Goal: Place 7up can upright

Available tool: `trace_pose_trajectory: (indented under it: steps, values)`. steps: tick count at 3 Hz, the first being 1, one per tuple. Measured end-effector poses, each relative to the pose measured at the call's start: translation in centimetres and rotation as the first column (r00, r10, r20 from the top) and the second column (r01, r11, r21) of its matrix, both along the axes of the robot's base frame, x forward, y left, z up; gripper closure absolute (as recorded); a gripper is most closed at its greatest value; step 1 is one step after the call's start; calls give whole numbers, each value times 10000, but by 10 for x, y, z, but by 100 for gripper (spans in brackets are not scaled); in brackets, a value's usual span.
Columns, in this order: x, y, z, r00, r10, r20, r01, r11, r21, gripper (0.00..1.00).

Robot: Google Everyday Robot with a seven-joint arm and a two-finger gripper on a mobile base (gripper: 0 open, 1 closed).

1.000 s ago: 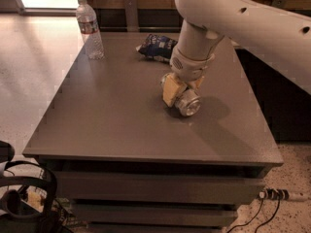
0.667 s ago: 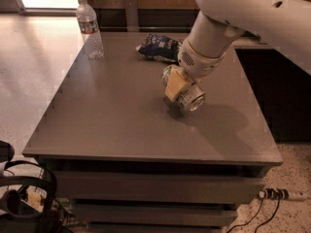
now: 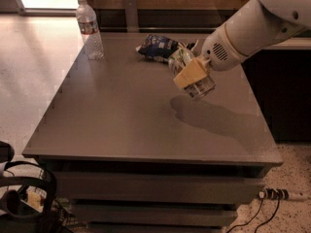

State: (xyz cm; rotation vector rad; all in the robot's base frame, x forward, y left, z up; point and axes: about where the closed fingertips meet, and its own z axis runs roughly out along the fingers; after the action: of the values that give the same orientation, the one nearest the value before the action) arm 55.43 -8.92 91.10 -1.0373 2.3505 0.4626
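Note:
The 7up can (image 3: 190, 72) is held tilted in the air above the right middle of the grey table (image 3: 121, 115), its silver end pointing down toward me. My gripper (image 3: 192, 74) is shut on the can, with one tan finger pad (image 3: 189, 73) across its side. The white arm comes in from the upper right. The can's shadow lies on the table just below it. The can touches nothing else.
A clear plastic water bottle (image 3: 90, 29) stands upright at the table's far left corner. A dark blue snack bag (image 3: 158, 47) lies at the far middle, just behind the can. A dark counter stands to the right. Cables and gear lie on the floor at lower left.
The gripper has lifted the can off the table and carried it up and toward the right. The can has turned in the air from lying flat to tilted.

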Motion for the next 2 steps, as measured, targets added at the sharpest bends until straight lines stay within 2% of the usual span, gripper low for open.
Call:
trace_pose_trajectory:
  steps: [1, 2]
  values:
    - [-1, 1, -2, 9906, 860, 1063, -1032, 9804, 1677, 100]
    - [-1, 5, -19, 9557, 1137, 2715, -1870, 9468, 2620, 100]
